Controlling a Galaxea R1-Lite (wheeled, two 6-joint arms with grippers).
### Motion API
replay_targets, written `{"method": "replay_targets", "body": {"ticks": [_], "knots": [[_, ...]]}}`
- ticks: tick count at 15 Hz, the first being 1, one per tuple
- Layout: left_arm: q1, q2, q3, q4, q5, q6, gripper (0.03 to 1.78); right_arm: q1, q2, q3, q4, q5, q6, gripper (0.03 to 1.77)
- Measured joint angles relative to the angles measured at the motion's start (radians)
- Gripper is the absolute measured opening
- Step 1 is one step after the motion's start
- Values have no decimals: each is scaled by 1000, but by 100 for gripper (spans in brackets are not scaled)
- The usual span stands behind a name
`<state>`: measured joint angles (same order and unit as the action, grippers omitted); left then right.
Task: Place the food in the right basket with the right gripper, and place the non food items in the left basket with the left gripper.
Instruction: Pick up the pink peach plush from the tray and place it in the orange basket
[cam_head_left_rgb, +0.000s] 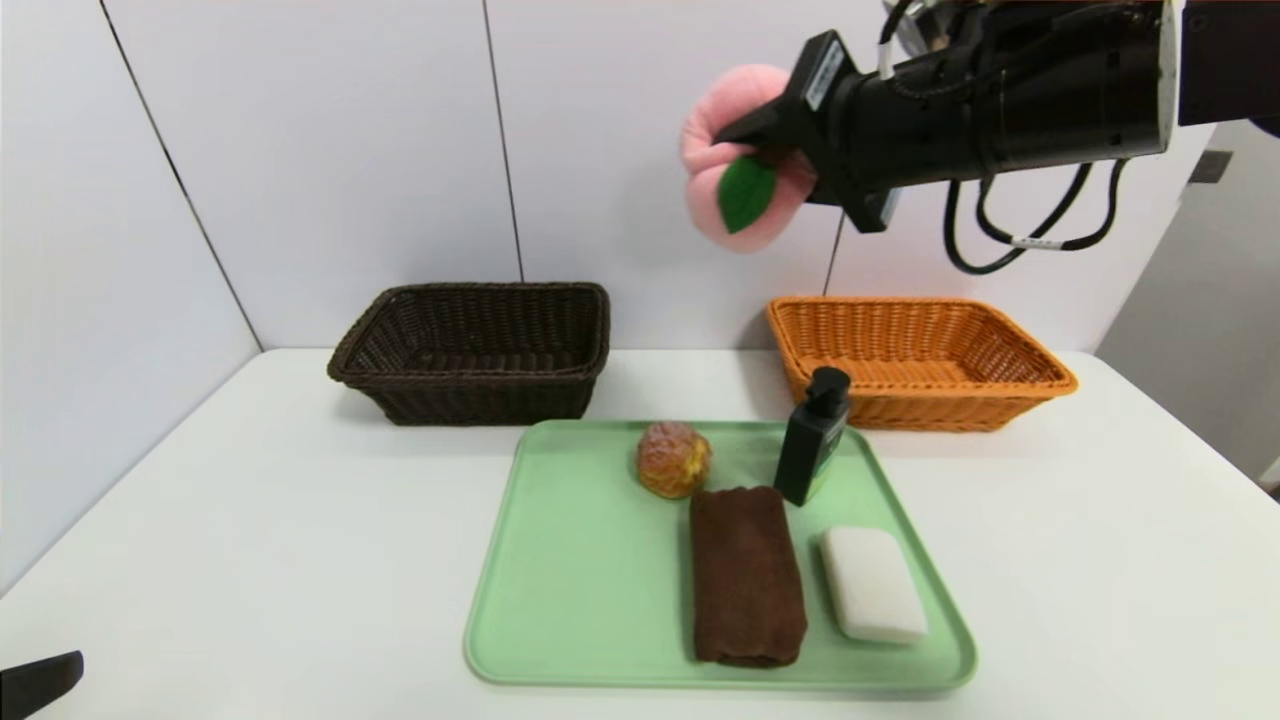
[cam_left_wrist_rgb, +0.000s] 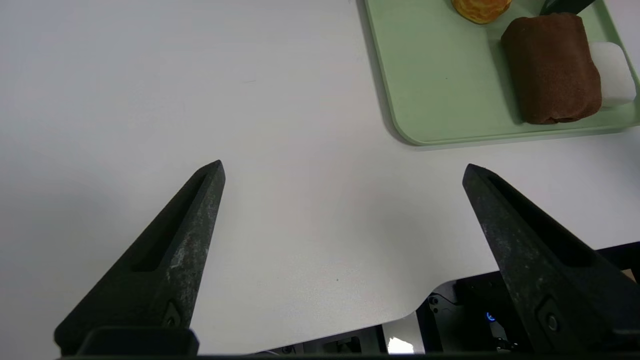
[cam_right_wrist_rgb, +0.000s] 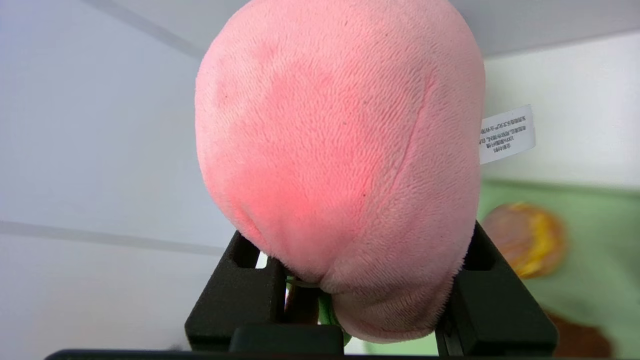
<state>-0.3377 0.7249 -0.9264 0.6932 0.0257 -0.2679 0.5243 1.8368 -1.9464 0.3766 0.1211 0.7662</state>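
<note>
Pink plush peach (cam_head_left_rgb: 735, 150) — pinched in the right pincer (cam_head_left_rgb: 770, 150), high above the green tray (cam_head_left_rgb: 590, 590), left of the woven orange basket (cam_head_left_rgb: 915, 360). On the tray: bun (cam_head_left_rgb: 673, 458), dark bottle (cam_head_left_rgb: 813, 438), brown towel (cam_head_left_rgb: 745, 575), white soap (cam_head_left_rgb: 872, 583). Left pincer (cam_left_wrist_rgb: 342, 210) — spread, over the near-left desk (cam_head_left_rgb: 250, 520).

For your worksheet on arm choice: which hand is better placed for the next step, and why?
The right hand. It is shut on the peach, raised above the table near the orange basket, where food goes. The left hand is open and empty, well above the table beside the tray.
</note>
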Motion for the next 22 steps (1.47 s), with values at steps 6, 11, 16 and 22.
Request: {"method": "replay_targets", "body": {"ticks": [6, 11, 16, 22], "knots": [[0, 19, -3, -11, -19, 6, 169, -316, 88, 59, 4, -4, -2, 76], [0, 31, -6, -27, -26, 6, 169, -418, 253, 71, -8, -11, -14, 76], [0, 33, -5, -25, -25, 6, 169, -430, 341, 47, -10, -43, -78, 107], [0, 32, -1, -22, -26, 6, 169, -431, 338, 13, 3, -43, -77, 142]]}}
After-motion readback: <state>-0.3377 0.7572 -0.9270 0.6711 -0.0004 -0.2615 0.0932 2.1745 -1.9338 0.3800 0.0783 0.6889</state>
